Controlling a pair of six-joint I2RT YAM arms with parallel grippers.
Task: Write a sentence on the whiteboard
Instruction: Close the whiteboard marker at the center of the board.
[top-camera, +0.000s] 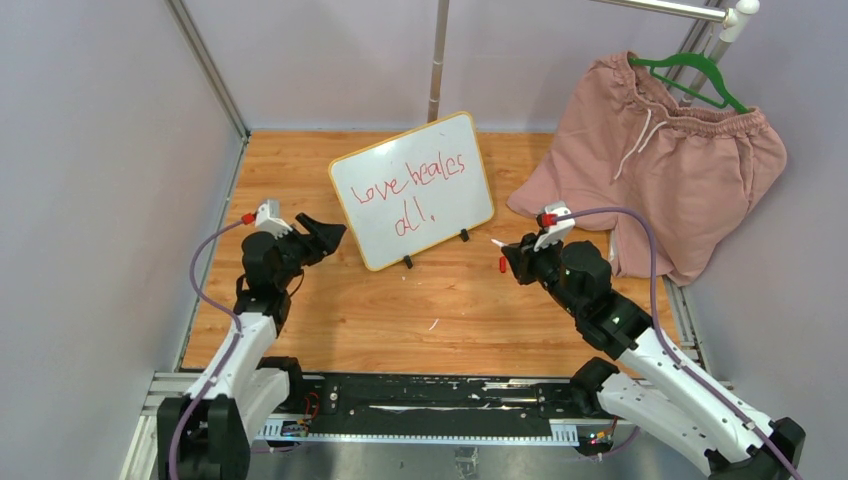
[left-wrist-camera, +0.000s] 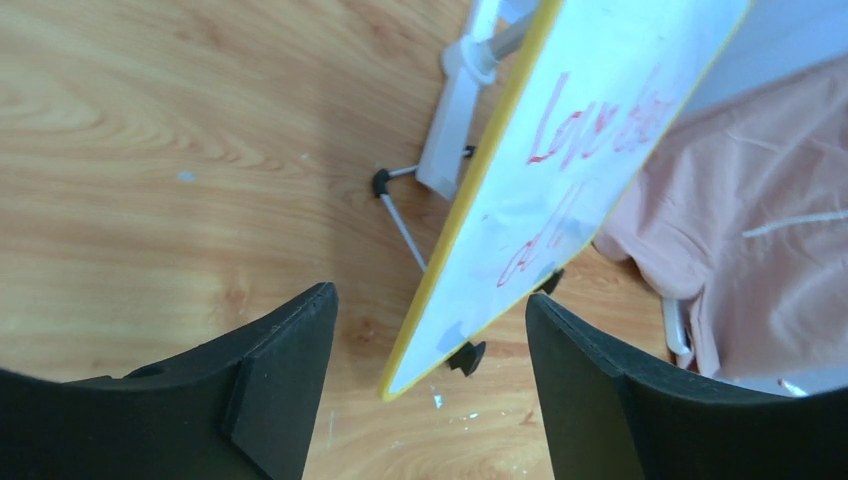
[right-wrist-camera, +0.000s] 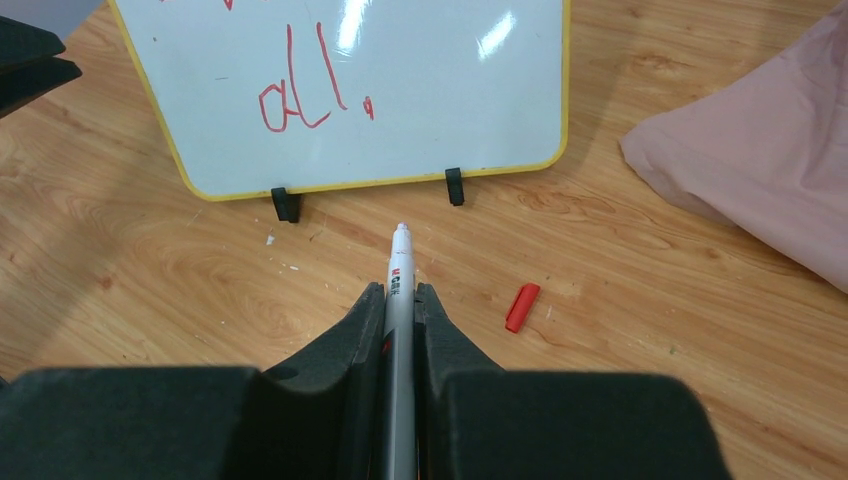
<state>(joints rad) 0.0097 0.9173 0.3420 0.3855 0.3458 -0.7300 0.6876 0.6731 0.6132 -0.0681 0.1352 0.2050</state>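
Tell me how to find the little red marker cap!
Find the whiteboard standing on the wooden table. In front of its right-hand foot, beside the marker in the right gripper, lies the cap: the only small loose red piece on the wood.

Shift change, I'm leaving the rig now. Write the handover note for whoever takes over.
Left end effector: open, empty, at the left edge of the whiteboard.
Right end effector: shut on the marker, uncapped, tip toward the board.
Board stands on the table; red cap lies in front of it.
Done: the sentence, two red lines, is on the board.
Left: probably only capping and putting down the marker.
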